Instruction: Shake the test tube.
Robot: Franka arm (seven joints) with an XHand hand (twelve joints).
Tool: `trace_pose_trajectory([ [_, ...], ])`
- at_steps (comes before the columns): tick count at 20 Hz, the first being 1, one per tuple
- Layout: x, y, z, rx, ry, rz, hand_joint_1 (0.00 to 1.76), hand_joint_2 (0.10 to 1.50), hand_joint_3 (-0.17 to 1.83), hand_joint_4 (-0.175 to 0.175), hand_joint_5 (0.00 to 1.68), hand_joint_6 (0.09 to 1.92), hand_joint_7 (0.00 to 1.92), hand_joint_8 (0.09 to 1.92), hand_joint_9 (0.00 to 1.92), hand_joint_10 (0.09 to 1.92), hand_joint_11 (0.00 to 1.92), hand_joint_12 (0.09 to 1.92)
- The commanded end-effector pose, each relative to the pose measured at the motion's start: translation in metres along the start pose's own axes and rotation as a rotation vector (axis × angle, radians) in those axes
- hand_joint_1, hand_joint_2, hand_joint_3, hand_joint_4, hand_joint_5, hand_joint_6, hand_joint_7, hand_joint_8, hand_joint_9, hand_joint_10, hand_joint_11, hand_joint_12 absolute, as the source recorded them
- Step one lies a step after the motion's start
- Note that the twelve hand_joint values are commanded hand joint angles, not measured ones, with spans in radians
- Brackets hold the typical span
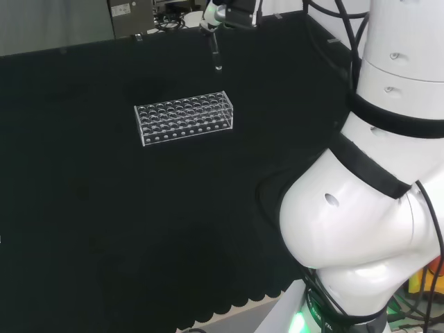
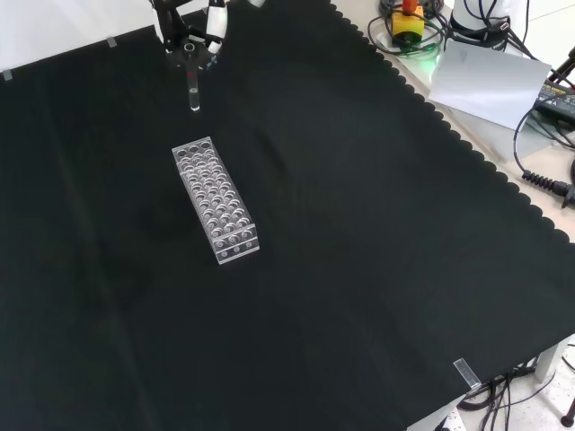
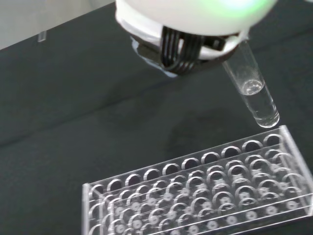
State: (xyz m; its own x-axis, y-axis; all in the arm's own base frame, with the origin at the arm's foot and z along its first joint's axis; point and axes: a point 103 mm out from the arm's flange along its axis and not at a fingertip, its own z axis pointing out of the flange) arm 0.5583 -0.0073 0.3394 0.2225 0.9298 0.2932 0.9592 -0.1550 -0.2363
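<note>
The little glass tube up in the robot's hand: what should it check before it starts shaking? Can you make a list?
1. Clear glass test tube held by the black and white hand: ok.
2. Tube lifted clear of the clear plastic rack: ok.
3. Clear liquid in the tube's bottom: ok, seen in the wrist view.
4. Tube stoppered so nothing spills: cannot tell.
5. Bare black cloth around the tube, nothing to bump: not ok, the rack is close by.
6. Rack holes unfilled: ok.

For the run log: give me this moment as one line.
hand: shut on test tube | test tube: held above cloth, clear of rack, clear liquid in bottom | rack: on black cloth, holes look empty
</note>
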Motion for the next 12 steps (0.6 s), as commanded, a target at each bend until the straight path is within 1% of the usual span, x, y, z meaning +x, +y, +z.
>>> trace_pose_trajectory([
  [1,0.035,0.0,0.014,0.029,0.046,-0.068,1.33,0.76,0.44,-0.175,1.36,0.12,1.38,0.68,1.62,0.75,1.26,0.87],
  [3,0.057,0.0,0.022,0.047,0.061,-0.098,1.33,0.76,0.44,-0.175,1.36,0.12,1.38,0.68,1.62,0.75,1.26,0.87],
  [6,0.094,-0.001,0.034,0.072,0.079,-0.16,1.33,0.76,0.44,-0.175,1.36,0.12,1.38,0.68,1.62,0.75,1.26,0.87],
  [10,0.135,-0.006,0.046,0.098,0.117,-0.22,1.33,0.76,0.44,-0.175,1.36,0.12,1.38,0.68,1.62,0.75,1.26,0.87],
  [12,0.152,-0.008,0.05,0.107,0.13,-0.247,1.33,0.76,0.44,-0.175,1.36,0.12,1.38,0.68,1.62,0.75,1.26,0.87],
])
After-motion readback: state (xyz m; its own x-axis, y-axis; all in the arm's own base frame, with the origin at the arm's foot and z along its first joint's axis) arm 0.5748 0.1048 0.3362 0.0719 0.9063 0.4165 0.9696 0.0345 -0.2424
